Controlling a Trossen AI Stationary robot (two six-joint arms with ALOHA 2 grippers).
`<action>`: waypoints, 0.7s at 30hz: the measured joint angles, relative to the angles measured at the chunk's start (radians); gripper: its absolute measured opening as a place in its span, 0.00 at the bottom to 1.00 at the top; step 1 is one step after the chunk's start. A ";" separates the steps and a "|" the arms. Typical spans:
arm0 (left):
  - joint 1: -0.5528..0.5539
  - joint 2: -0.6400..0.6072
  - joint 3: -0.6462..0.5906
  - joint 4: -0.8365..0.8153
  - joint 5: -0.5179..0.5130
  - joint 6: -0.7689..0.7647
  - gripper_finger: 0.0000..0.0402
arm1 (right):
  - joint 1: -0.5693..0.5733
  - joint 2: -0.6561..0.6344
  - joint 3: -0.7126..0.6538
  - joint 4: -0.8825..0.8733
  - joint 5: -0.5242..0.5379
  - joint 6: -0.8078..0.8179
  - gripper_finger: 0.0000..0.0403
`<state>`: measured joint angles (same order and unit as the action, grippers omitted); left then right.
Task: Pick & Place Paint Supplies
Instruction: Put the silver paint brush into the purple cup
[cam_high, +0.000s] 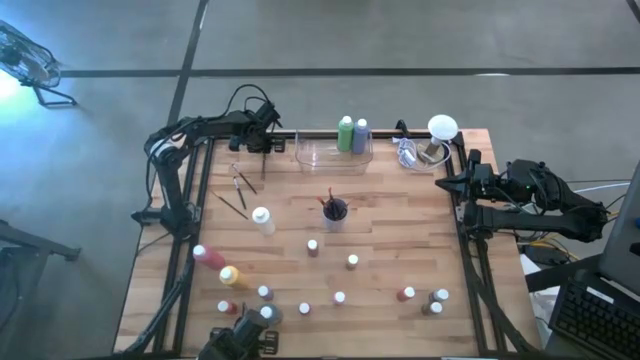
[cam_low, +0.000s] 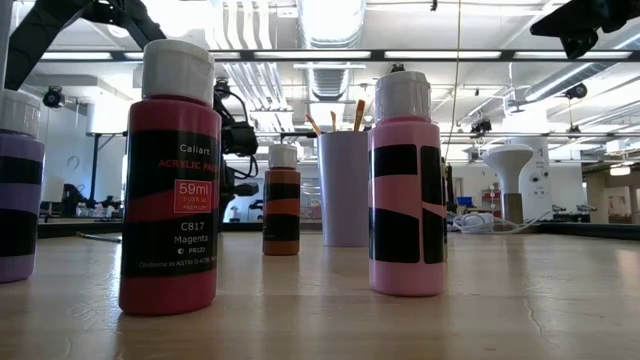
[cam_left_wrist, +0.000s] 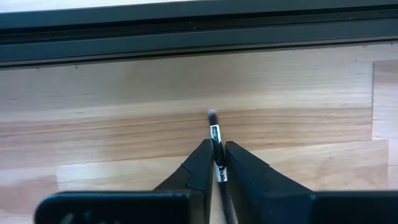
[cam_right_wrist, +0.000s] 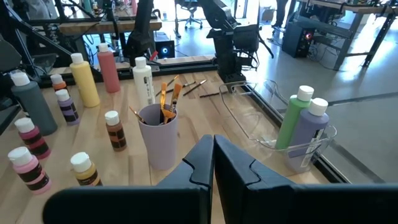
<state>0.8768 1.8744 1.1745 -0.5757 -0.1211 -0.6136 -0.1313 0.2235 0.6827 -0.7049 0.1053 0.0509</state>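
I have the left arm reaching along the far edge of the worktop (cam_high: 400, 255), its left pincer (cam_left_wrist: 217, 163) pointed down at the boards just to the left of the clear tray (cam_high: 333, 155). Its two dark fingers (cam_left_wrist: 198, 168) are pinched almost together on a thin paintbrush (cam_left_wrist: 214, 134) — the metal ferrule sits between the tips and the small dark bristle end pokes out past them, over the wood. Whether the brush is off the surface I cannot tell.

The right arm is parked off the worktop's right edge, right of the tray, with the right pincer (cam_right_wrist: 213, 158) closed flat on nothing.

Inside the tray stand a tall green bottle (cam_high: 346, 133) and a tall purple bottle (cam_high: 360, 135), side by side and upright. In front of the tray, near the middle of the boards, a lavender cup (cam_high: 334, 212) holds several brushes, bristles up. Left of the cup a tall white bottle (cam_high: 263, 221) stands upright, and a few loose brushes (cam_high: 240, 185) lie between it and the left pincer. Farther from the tray — toward the near edge — small capped bottles are scattered upright, well apart, with a pink bottle (cam_high: 209, 257) and a yellow bottle (cam_high: 234, 277) standing at the left.
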 joint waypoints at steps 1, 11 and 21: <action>0.000 0.000 0.000 0.000 0.001 -0.002 0.08 | 0.000 0.000 0.000 0.000 0.000 -0.001 0.02; 0.000 0.000 -0.001 0.011 0.026 -0.008 0.01 | 0.000 0.000 0.000 0.000 0.000 -0.001 0.02; -0.002 -0.007 0.011 0.029 0.042 0.023 0.00 | 0.000 0.000 0.000 0.000 0.000 -0.001 0.02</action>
<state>0.8753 1.8674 1.1855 -0.5465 -0.0794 -0.5907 -0.1311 0.2236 0.6827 -0.7049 0.1055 0.0503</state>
